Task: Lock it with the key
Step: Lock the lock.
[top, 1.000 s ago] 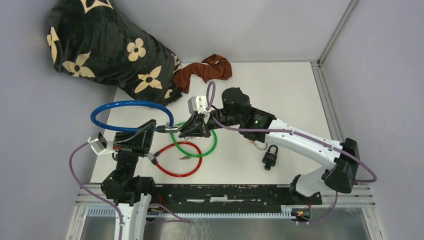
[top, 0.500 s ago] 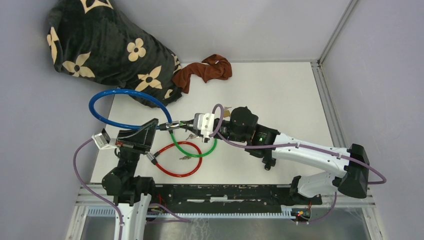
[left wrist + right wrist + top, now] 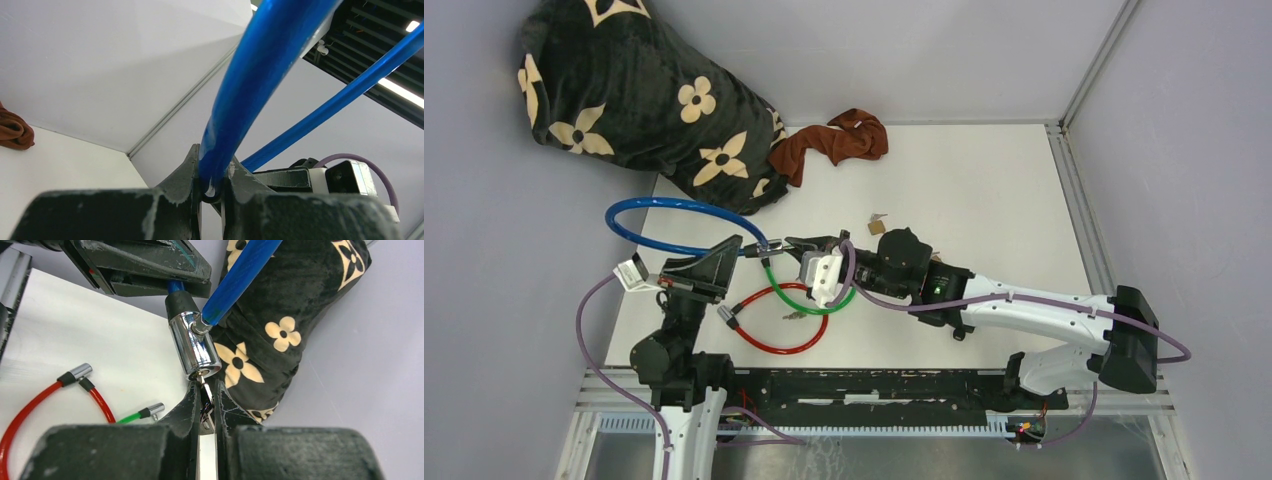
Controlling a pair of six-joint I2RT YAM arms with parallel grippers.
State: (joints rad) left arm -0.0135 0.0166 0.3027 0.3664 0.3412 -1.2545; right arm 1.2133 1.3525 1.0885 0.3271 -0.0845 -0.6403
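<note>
A blue cable lock forms a loop held above the table's left side. My left gripper is shut on the blue cable next to its chrome lock barrel. My right gripper is shut on a small key. The key's tip sits in the keyhole at the barrel's lower end. The barrel also shows in the top view, between the two grippers.
A green cable lock and a red cable lock lie on the table under the grippers, with small keys beside them. A black padlock is partly hidden by the right arm. A floral black blanket and brown cloth lie at the back.
My right gripper has rolled about its wrist and moved slightly toward the back at the lock barrel. The blue loop has shifted a little. My left gripper has kept its hold.
</note>
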